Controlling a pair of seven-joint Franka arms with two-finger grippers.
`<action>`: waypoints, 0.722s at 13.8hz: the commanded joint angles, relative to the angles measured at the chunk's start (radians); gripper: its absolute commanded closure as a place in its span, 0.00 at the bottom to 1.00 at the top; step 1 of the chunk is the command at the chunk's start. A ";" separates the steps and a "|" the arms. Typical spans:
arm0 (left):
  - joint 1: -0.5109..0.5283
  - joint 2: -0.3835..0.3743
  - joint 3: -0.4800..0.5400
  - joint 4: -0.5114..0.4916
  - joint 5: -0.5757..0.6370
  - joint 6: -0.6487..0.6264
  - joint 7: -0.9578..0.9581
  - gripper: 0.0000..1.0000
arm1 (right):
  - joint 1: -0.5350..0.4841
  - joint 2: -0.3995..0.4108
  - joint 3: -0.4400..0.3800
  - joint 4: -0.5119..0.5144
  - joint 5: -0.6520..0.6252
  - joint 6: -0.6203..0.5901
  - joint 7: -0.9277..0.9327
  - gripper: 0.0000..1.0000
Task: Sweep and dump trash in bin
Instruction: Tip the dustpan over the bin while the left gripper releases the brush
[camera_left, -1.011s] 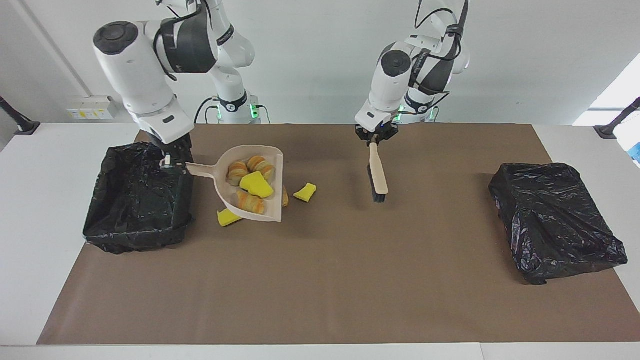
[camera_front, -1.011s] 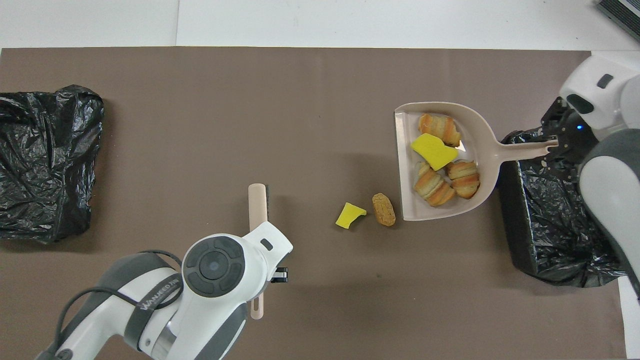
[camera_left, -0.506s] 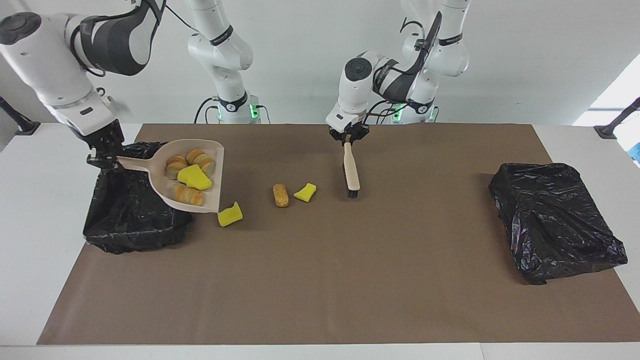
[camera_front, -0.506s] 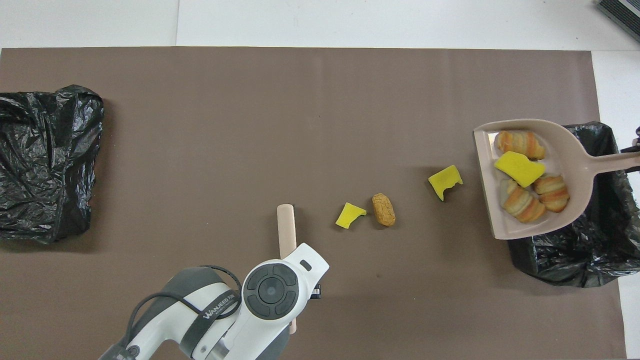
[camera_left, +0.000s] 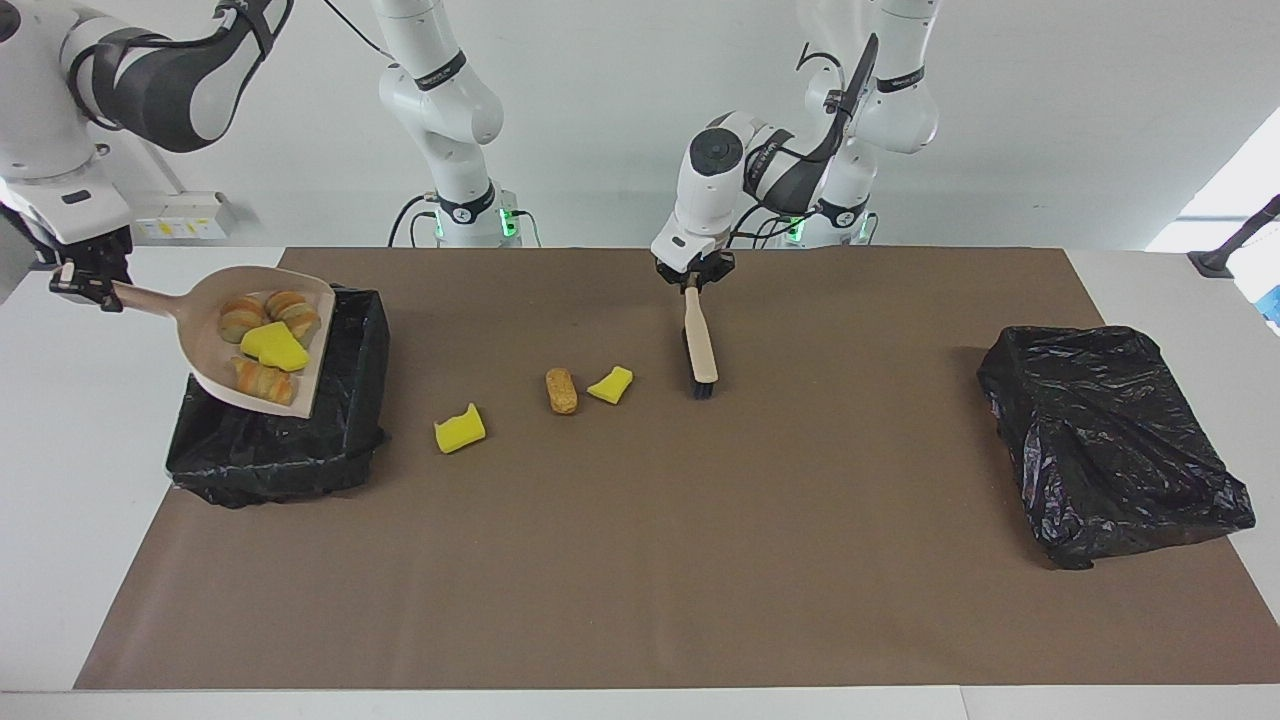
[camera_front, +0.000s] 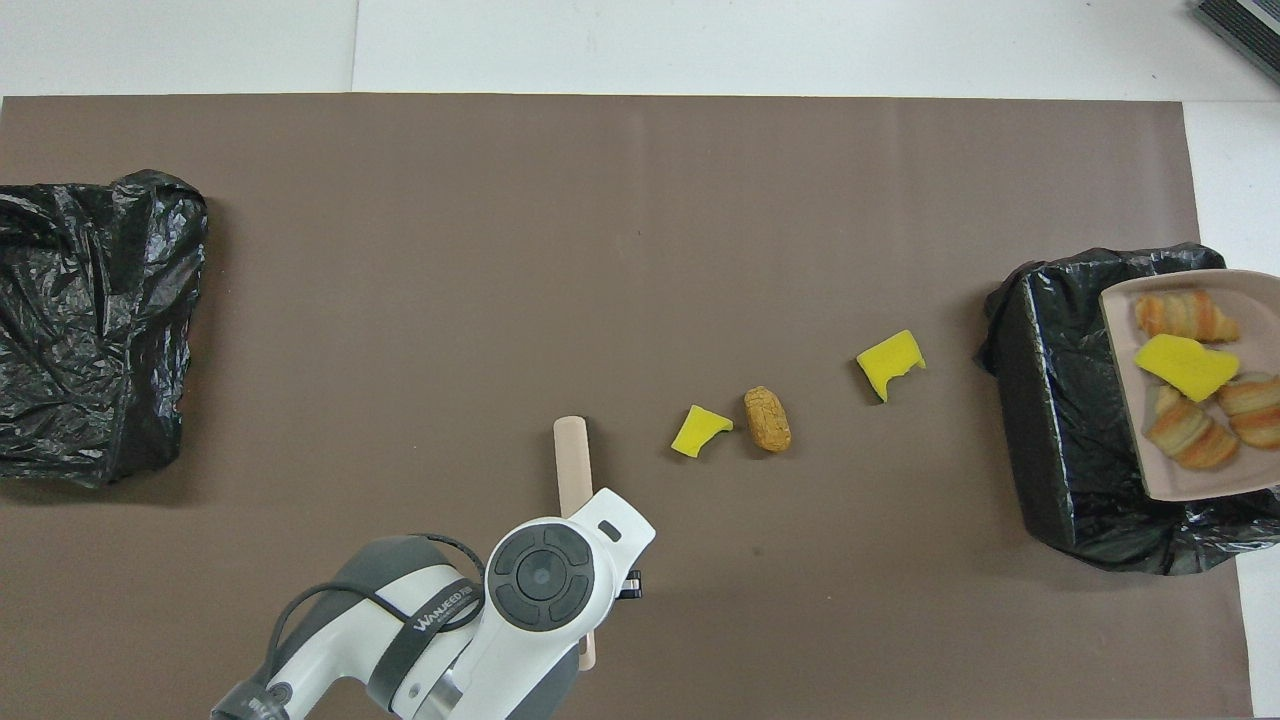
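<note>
Trash, croissant-like pieces and a yellow sponge chunk (camera_left: 272, 345), lies in the beige plastic dustpan (camera_left: 205, 335) over the black-lined bin (camera_left: 350, 420); right hand (camera_left: 82, 283) clamped on its handle, arm outstretched; left hand (camera_left: 692, 276) clamped on the beige hand brush (camera_left: 699, 345), bristles on counter

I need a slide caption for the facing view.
Right gripper holds the loaded beige dustpan over the black-lined bin.

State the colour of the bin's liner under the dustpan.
Black, glossy plastic liner; clearest in the facing view.
</note>
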 joint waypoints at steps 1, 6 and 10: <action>-0.016 -0.006 0.016 -0.021 -0.013 0.038 -0.005 0.88 | 0.037 -0.059 0.015 -0.097 -0.148 0.061 0.120 1.00; -0.007 0.007 0.021 -0.011 -0.022 0.041 0.010 0.00 | 0.073 -0.098 0.012 -0.148 -0.316 0.021 0.218 1.00; 0.088 0.009 0.028 0.050 -0.019 -0.005 0.012 0.00 | 0.039 -0.101 0.010 -0.111 -0.394 -0.027 0.136 1.00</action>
